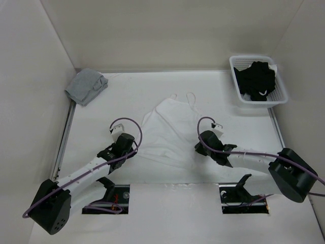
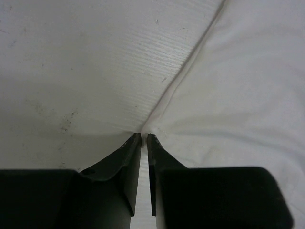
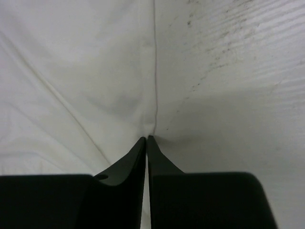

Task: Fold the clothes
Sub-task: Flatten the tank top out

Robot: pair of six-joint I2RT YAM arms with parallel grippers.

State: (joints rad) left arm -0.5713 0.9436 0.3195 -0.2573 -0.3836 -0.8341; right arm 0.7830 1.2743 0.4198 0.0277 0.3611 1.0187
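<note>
A thin white camisole lies spread flat in the middle of a white table, its two narrow straps pointing toward the far wall and its wider hem toward the robot. The left gripper sits at the top's left side edge, near the hem, and the right gripper sits at the matching spot on the right side edge. Each wrist view shows the two black fingers drawn almost together, with the cloth's edge meeting the tips and small creases gathering there, so each appears to pinch the fabric rather than stand wide. The step in hand looks like straightening the hem before the first fold, with both lower corners gripped. To do that fold well, the arms should rise together and at the same height, keep the hem lightly stretched between them, carry it away toward the straps, and lay it down squarely. The cloth is thin and soft, so a shallow pinch could slip or catch only one layer. A grey cloth bundle lies in the far left corner, and a white basket of black garments stands far right, both well apart.
</note>
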